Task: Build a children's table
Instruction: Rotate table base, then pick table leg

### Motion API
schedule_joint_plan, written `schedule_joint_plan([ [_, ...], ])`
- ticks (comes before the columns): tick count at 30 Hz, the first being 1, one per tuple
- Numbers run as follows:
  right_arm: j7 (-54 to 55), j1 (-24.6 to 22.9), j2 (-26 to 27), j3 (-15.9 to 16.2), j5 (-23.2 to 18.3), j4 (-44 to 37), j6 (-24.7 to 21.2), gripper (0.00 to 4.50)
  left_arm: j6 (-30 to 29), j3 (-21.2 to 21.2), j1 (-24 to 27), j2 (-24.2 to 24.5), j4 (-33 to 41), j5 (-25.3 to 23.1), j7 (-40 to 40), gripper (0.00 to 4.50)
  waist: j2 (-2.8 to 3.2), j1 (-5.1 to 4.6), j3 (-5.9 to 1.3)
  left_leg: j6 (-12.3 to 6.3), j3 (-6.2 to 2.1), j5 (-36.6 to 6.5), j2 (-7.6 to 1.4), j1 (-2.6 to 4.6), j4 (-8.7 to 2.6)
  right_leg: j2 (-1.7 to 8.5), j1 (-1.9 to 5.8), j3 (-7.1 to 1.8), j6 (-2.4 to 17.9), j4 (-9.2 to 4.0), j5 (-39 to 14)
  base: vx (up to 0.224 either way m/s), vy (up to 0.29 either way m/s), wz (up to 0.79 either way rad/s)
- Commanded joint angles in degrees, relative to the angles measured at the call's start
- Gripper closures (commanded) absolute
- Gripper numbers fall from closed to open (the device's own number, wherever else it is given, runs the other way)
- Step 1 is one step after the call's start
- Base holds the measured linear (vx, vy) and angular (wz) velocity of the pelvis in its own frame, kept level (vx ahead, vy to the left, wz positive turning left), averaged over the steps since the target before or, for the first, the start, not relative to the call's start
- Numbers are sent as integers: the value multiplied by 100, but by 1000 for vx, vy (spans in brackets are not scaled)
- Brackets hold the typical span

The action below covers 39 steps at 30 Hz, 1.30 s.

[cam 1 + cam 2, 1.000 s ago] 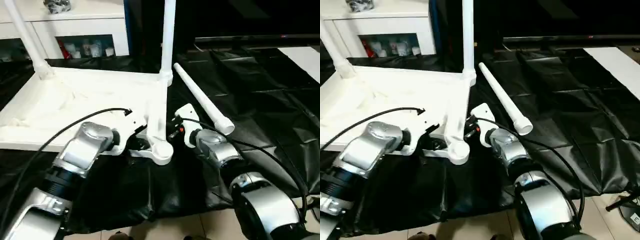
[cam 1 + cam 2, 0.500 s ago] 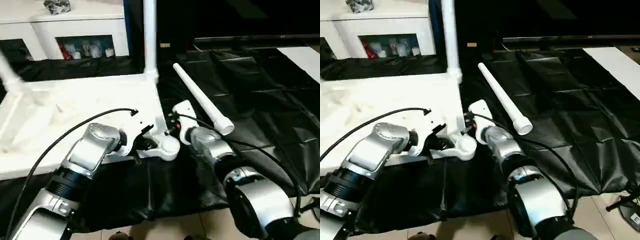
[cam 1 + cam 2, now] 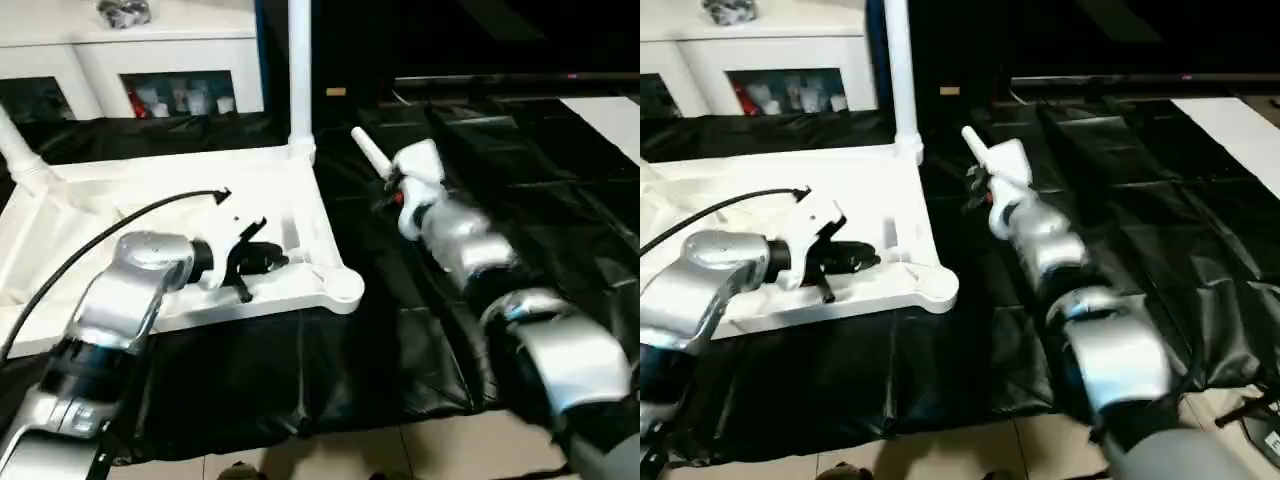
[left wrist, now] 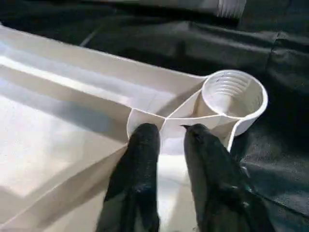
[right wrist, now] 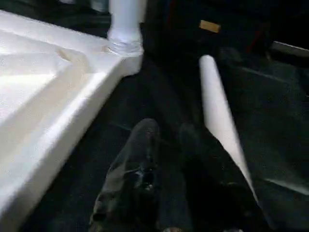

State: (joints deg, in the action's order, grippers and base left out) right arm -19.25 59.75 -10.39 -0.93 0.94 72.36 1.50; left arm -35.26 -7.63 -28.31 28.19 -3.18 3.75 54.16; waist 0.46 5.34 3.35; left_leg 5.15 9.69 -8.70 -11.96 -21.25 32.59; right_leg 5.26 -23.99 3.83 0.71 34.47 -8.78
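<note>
The children's table lies upside down, with its white ribbed top [image 3: 90, 250] on the black sheet. One leg [image 3: 299, 70] stands upright in the far right corner socket. Another leg [image 3: 20, 150] leans at the far left corner. The near right socket [image 4: 234, 94] has nothing in it. My left gripper [image 4: 169, 137] hovers over the ribs just short of that socket, open a little and holding nothing. A loose leg [image 5: 217, 111] lies on the sheet to the right of the top. My right gripper [image 5: 169, 140] hangs beside it, with nothing between its fingers.
A white cabinet [image 3: 160, 70] with glass doors stands behind the table. The black sheet [image 3: 520, 200] covers the work table to the right, with a white board [image 3: 610, 110] at its far right edge. A black cable [image 3: 120, 225] arcs over the table top from my left arm.
Both grippers have let go of the table's near right corner, and the left has opened. The right arm has swung away toward the loose leg; the left has drawn back over the ribs. The top has turned and settled flat.
</note>
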Motion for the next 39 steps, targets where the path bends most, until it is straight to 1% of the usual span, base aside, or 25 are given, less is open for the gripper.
schedule_joint_plan([
  [1, 117, 146, -106, 84, 164, 133, -144, 320, -20, 163, 73, 53, 310, 100, -58, 310, 82, 36, -419, 50, 16, -1845, -26, 61, -336, 206, 320, -158, 1285, -313, -1369, 0, 0, 0],
  [3, 243, 207, -205, 122, 249, 202, -230, 312, -145, 292, 182, 94, 606, 190, -155, 297, 78, 51, -425, 74, 19, -1833, -26, 63, -329, 201, 316, -156, 1296, -310, -1304, 0, 0, 0],
  [4, 303, 263, -295, 25, 197, 304, -378, 300, -42, 372, 162, 101, 671, 127, -321, 290, 100, 56, -429, 75, 10, -1833, -26, 54, -325, 194, 320, -155, 1303, -290, -1245, 0, 0, 0],
  [7, 409, 288, -349, -143, 76, 393, -540, 279, -64, 496, 220, 149, 870, 183, -363, 267, 122, 87, -420, 76, 13, -1954, -15, 61, -320, 189, 314, -152, 1265, -305, -1340, 0, 0, 0],
  [9, 476, 291, -374, -147, 106, 422, -585, 257, -118, 548, 252, 175, 951, 205, -410, 249, 140, 114, -417, 103, 4, -1999, -16, 62, -322, 186, 306, -145, 1251, -301, -1353, 0, 0, 0],
  [10, 573, 292, -418, -148, 152, 461, -633, 257, -133, 615, 320, 232, 1077, 199, -458, 249, 167, 120, -415, 124, -3, -2034, -21, 55, -324, 189, 305, -144, 1267, -293, -1334, 0, 0, 0],
  [11, 594, 293, -433, -166, 149, 476, -653, 239, -129, 646, 354, 257, 1134, 195, -468, 230, 136, 116, -418, 114, 4, -2036, -18, 51, -319, 191, 310, -141, 1271, -298, -1339, 0, 0, 0],
  [12, 597, 293, -444, -187, 138, 484, -672, 235, -150, 693, 397, 282, 1208, 209, -471, 218, 167, 129, -421, 114, 2, -2030, -14, 55, -311, 189, 306, -141, 1280, -288, -1331, 0, 0, 0],
  [16, 601, 280, -490, -248, 143, 533, -786, 211, -225, 891, 557, 391, 1522, 418, -449, 203, 145, 161, -417, 75, 12, -1914, -13, 27, -291, 192, 305, -147, 1300, -273, -1354, 0, 0, 0],
  [18, 609, 260, -521, -256, 188, 552, -832, 202, -386, 1010, 671, 459, 1796, 556, -407, 191, 146, 188, -411, 68, 13, -1911, -19, 24, -287, 195, 291, -146, 1298, -272, -1406, 0, 0, 0],
  [19, 632, 248, -548, -269, 205, 562, -842, 189, -642, 1100, 755, 498, 2051, 639, -450, 172, 124, 183, -403, 69, 17, -1935, -19, 20, -291, 185, 287, -144, 1286, -275, -1445, 0, 0, 0],
  [22, 716, 231, -609, -225, 277, 582, -862, 169, -756, 1190, 849, 514, 2319, 701, -518, 155, 123, 190, -379, 84, 11, -2088, -12, 27, -295, 187, 263, -142, 1198, -302, -1753, 0, 0, 0],
  [23, 754, 228, -637, -204, 314, 593, -902, 146, -836, 1216, 927, 566, 2474, 773, -467, 131, 73, 201, -373, 85, 9, -2157, -10, 29, -299, 188, 255, -141, 1102, -323, -1935, 0, 0, 0],
  [24, 775, 227, -652, -195, 336, 600, -929, 146, -891, 1230, 976, 603, 2570, 822, -432, 131, 92, 215, -377, 94, 1, -2164, -15, 34, -296, 202, 252, -144, 1086, -310, -1969, 0, 0, 0],
  [25, 804, 223, -674, -172, 383, 610, -963, 132, -993, 1248, 1039, 648, 2685, 919, -379, 126, 86, 215, -366, 102, 3, -2172, -11, 15, -303, 193, 247, -145, 1061, -314, -2010, 0, 0, 0],
  [26, 821, 222, -689, -157, 413, 615, -989, 132, -1072, 1273, 1091, 684, 2786, 994, -344, 126, 73, 217, -352, 103, 4, -2184, -12, 15, -303, 191, 234, -147, 1040, -321, -2039, 0, 0, 0],
  [27, 839, 224, -720, -124, 465, 625, -1043, 131, -1109, 1290, 1172, 743, 2909, 1073, -273, 119, 85, 227, -360, 110, 3, -2196, -12, 28, -300, 192, 227, -148, 1032, -313, -2049, 0, 0, 0],
  [28, 749, 228, -741, -118, 480, 632, -1106, 131, -1174, 1325, 1254, 790, 3031, 1149, -256, 105, 43, 221, -323, 89, 6, -2224, -9, 11, -309, 178, 212, -152, 993, -324, -2110, 0, 0, 0],
  [30, 603, 235, -753, -140, 463, 641, -1202, 131, -1311, 1380, 1342, 843, 3187, 1242, -281, 84, 54, 234, -338, 85, 9, -2175, -8, 18, -295, 173, 208, -160, 997, -308, -1998, 0, 0, 0],
  [31, 390, 247, -756, -192, 405, 655, -1356, 131, -1357, 1397, 1412, 911, 3292, 1267, -274, 84, 29, 247, -345, 42, 10, -2045, 0, -10, -284, 164, 223, -162, 1008, -288, -1848, 0, 0, 0],
  [32, 304, 256, -769, -201, 395, 666, -1475, 131, -1399, 1414, 1443, 931, 3336, 1283, -272, 71, 37, 262, -353, 28, 9, -1965, -7, -23, -282, 167, 225, -164, 1013, -277, -1758, 0, 0, 0],
  [33, 256, 261, -778, -206, 396, 673, -1553, 131, -1437, 1431, 1466, 940, 3371, 1296, -272, 60, 18, 260, -334, -5, 17, -1906, -7, -46, -281, 148, 216, -159, 1034, -269, -1700, 0, 0, 0],
  [34, 219, 271, -793, -177, 428, 682, -1656, 131, -1458, 1444, 1489, 953, 3404, 1304, -268, 60, 13, 273, -324, -6, 26, -1949, -8, -29, -278, 147, 197, -162, 1028, -287, -1789, 0, 0, 0],
  [37, 69, 301, -814, -265, 395, 698, -1948, 131, -1569, 1418, 1558, 1076, 3503, 1374, -249, 37, 7, 297, -332, 30, 19, -1936, -12, -30, -278, 161, 204, -165, 1010, -272, -1819, 0, 0, 0],
  [39, 3, 314, -817, -292, 395, 702, -2073, 131, -1591, 1412, 1578, 1123, 3533, 1431, -276, 37, 10, 304, -326, 51, 16, -1948, -13, -36, -282, 160, 200, -165, 998, -274, -1827, 0, 0, 0],
])
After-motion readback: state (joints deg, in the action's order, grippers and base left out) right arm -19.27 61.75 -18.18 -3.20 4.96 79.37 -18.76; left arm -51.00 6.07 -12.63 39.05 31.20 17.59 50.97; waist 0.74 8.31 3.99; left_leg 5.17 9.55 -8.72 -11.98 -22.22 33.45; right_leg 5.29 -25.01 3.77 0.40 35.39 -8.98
